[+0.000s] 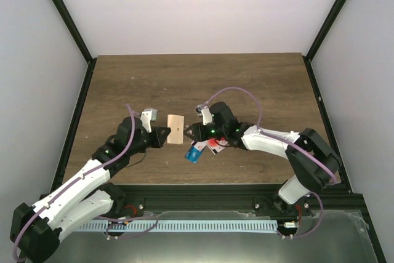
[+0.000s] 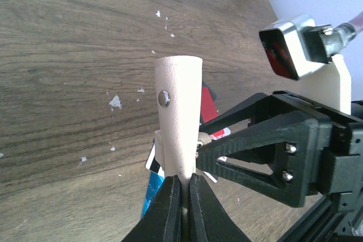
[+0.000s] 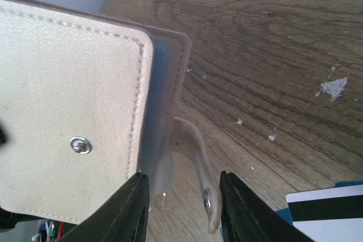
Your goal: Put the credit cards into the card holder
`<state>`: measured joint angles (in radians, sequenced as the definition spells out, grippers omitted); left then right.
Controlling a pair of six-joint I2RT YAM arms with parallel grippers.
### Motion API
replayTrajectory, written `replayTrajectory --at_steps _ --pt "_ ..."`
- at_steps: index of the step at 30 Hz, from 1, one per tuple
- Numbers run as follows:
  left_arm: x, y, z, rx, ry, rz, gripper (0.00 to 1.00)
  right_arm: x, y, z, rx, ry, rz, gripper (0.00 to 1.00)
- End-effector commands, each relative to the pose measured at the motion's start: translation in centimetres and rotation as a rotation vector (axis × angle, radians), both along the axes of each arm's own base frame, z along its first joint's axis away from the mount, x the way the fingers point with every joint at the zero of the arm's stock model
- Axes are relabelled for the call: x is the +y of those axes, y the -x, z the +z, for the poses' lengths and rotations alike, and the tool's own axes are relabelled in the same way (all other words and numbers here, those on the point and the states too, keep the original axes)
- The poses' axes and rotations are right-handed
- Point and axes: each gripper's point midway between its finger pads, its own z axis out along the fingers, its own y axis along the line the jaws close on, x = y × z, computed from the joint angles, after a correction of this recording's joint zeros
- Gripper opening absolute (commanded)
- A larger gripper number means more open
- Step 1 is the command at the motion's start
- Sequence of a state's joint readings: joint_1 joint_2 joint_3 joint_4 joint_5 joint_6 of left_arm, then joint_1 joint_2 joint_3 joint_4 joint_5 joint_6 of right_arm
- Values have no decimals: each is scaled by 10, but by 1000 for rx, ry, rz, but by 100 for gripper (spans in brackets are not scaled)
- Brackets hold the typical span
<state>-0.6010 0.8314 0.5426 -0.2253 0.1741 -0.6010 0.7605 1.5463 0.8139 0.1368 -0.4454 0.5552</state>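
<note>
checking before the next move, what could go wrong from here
1. The left end effector pinches only one edge of the holder; a tug on the tab by the right end effector might pull it loose.
2. The cards lie just below and could get swept.

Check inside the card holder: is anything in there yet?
In the right wrist view a blue strip shows in the card holder's open edge; whether it is a card or lining I cannot tell. The beige cover hides the rest of the inside.
</note>
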Motion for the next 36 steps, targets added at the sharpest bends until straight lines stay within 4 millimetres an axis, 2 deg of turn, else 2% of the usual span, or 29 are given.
replayTrajectory --at_steps 1,4,10,15,16,18,22,25,28,36 --pt "-6 0 22 -56 47 -27 4 2 -3 -3 1 -11 9 34" --pt "-6 0 22 -56 47 -27 4 2 -4 -5 4 -9 8 28" --pt "-5 -1 18 -54 38 -21 4 -1 -5 -10 18 -2 -2 1" --pt "3 -9 1 -41 -13 31 6 -3 -1 -18 51 -1 -6 1" --pt "6 -11 -4 -37 -35 49 10 -3 0 -20 60 -3 -2 1" --pt "14 -19 -17 -22 -97 94 25 -1 2 -23 79 -15 6 1" --pt "32 -28 -46 40 -232 183 61 7 2 -31 111 -18 32 1" --pt "38 -28 -56 66 -283 193 77 10 2 -36 127 -17 45 1" --pt "35 -24 -57 62 -279 159 84 14 1 -38 133 -16 57 1" --pt "26 -21 -61 73 -269 110 85 14 -4 -42 124 8 52 1"
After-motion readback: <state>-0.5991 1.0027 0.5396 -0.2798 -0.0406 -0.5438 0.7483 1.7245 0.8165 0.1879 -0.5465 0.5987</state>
